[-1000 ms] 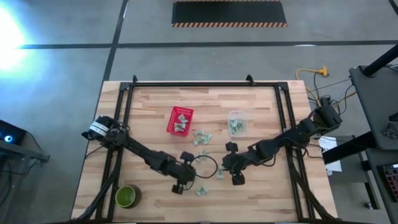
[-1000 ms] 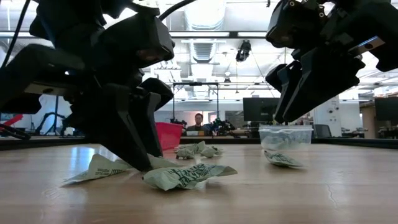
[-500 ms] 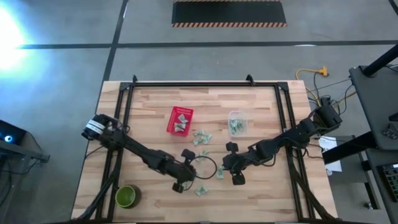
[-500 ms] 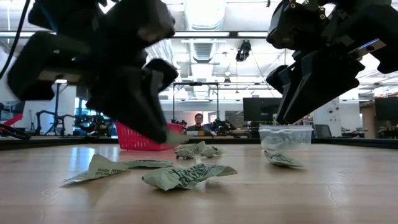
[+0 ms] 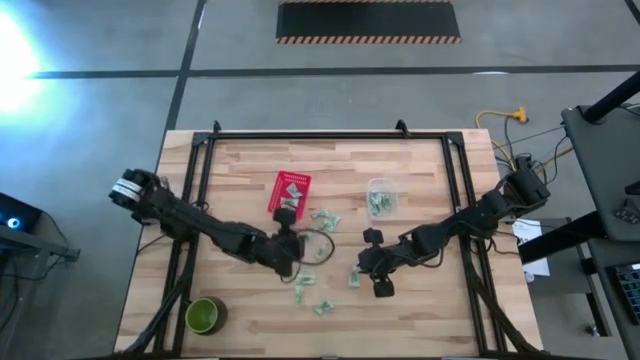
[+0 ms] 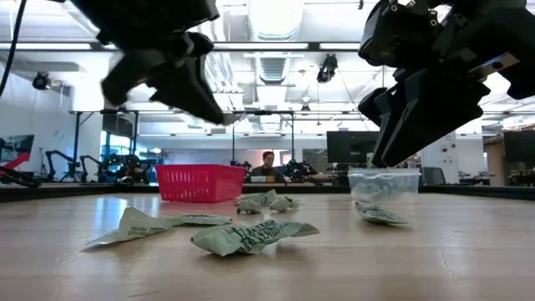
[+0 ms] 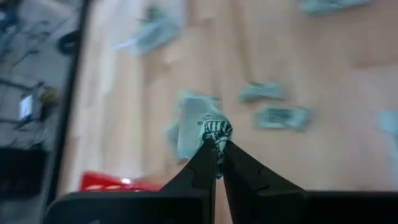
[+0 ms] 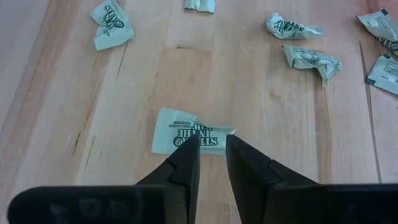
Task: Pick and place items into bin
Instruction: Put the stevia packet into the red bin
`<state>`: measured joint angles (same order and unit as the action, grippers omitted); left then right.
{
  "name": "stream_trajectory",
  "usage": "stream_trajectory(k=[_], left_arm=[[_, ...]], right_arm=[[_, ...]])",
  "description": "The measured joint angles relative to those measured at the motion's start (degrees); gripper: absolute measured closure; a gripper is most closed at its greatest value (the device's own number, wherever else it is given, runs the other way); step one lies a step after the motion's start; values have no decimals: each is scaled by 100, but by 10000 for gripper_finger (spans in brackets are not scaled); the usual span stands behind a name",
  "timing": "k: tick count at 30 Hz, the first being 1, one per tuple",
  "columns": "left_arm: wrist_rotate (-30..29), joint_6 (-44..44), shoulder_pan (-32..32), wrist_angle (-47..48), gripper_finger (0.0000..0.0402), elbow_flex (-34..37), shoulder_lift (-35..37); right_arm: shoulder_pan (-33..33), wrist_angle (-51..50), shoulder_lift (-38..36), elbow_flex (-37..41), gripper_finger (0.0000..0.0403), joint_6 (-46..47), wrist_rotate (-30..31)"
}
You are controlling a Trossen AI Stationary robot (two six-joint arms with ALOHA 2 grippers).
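Two dark arms reach over a pale wooden table (image 5: 420, 190) that fills the middle of the high view, the left arm entering from the left edge and the right arm from the right edge. Next in size, a red basket (image 5: 290, 191) sits at upper centre of the tabletop, with a few packets lying inside it; in the low view it stands at left of centre in the background (image 6: 199, 182). A clear plastic tub (image 5: 380, 196) stands to the right of the basket, also holding packets, and a round green bowl (image 5: 204, 316) rests near the lower left corner of the table. The left gripper (image 5: 287, 214) hangs just below the lower edge of the basket, raised clear of the tabletop in the low view (image 6: 219, 119); its fingers are pinched together on one crumpled green-and-white packet (image 7: 209, 126), seen held at the fingertips in the left wrist view. The right gripper (image 5: 372, 262) is at lower centre right of the table, its fingers slightly parted and poised over a flat packet (image 8: 190, 138) lying on the wood, without gripping it. Loose packets (image 5: 325, 221) are scattered between basket and tub and further down the centre of the table (image 5: 310, 293); two of them lie in the foreground of the low view (image 6: 251, 236). A person sits far off in the room behind the table (image 6: 268, 164).
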<state>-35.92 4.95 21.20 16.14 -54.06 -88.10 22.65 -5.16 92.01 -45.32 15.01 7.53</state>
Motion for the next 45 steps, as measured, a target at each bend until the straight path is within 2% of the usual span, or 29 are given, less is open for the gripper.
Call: stream_trajectory(k=[10, 19, 26, 30, 39, 42, 45], left_arm=[[-154, 49, -1266, 152, 399, 418, 858], [-37, 169, -2221, 100, 399, 498, 695], [30, 181, -2435, 93, 397, 498, 484], [183, 159, -2463, 92, 369, 498, 408], [219, 140, -2442, 90, 266, 498, 484], [571, 136, -2366, 89, 250, 498, 595], [1235, 114, -2257, 89, 247, 475, 703]], right_arm=[[-2, 20, 0, 0, 326, -5, 2], [-2, 28, 0, 0, 335, -154, 9], [-2, 52, 0, 0, 336, -173, 9], [-2, 69, 0, 0, 332, -191, 9], [-2, 85, 0, 0, 339, -193, 9], [-3, 84, 0, 0, 338, -204, 22], [-3, 84, 0, 0, 337, -215, 124]])
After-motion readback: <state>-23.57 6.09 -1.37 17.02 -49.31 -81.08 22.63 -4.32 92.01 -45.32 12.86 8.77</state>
